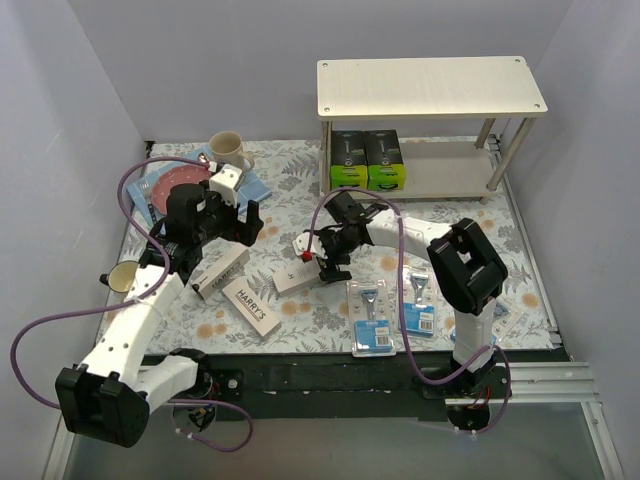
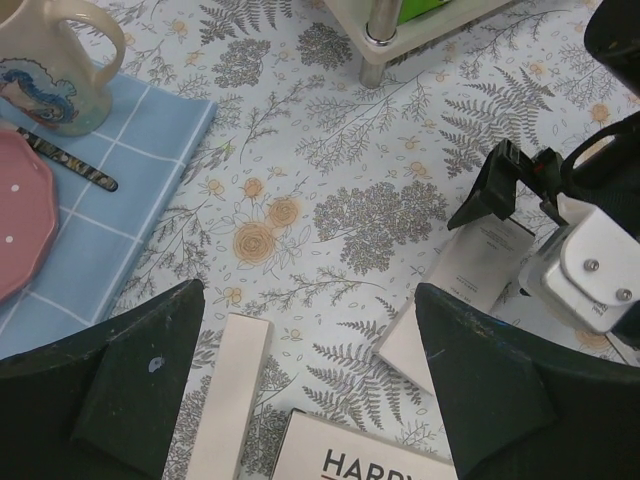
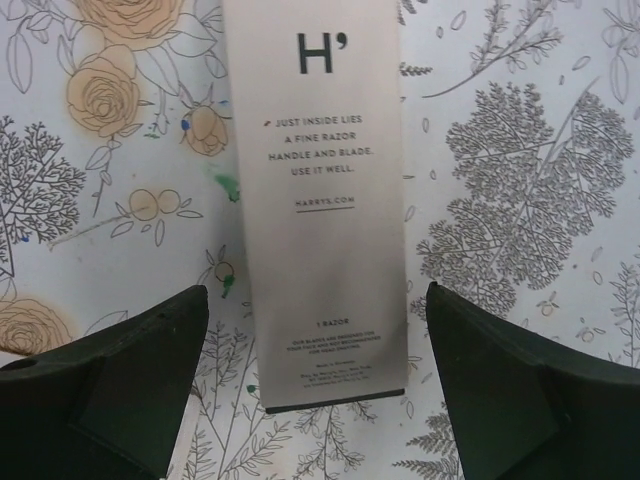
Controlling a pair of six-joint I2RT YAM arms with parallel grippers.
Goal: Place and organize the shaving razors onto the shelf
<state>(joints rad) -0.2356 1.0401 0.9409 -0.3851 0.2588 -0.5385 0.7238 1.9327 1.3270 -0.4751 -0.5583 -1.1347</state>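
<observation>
The shelf [image 1: 430, 87] stands at the far right with two black-and-lime boxes [image 1: 367, 160] on its lower board. Three white Harry's boxes lie mid-table [image 1: 220, 270] [image 1: 250, 305] [image 1: 297, 275]. Blue blister packs [image 1: 372, 315] [image 1: 418, 300] lie near the right arm's base. My right gripper [image 1: 318, 262] [image 3: 320, 390] is open, its fingers either side of the near end of one white box [image 3: 318, 200], not touching it. My left gripper [image 1: 235, 232] [image 2: 315, 400] is open and empty above the slim box [image 2: 230, 400] and the lettered box [image 2: 370, 460].
A cream mug [image 1: 228, 150] and a pink plate [image 1: 165, 190] sit on a blue cloth [image 2: 130, 190] at the far left. A small cup [image 1: 122, 277] stands at the left edge. A third blister pack [image 1: 503, 320] lies behind the right arm. A shelf leg [image 2: 378, 40] is ahead of the left gripper.
</observation>
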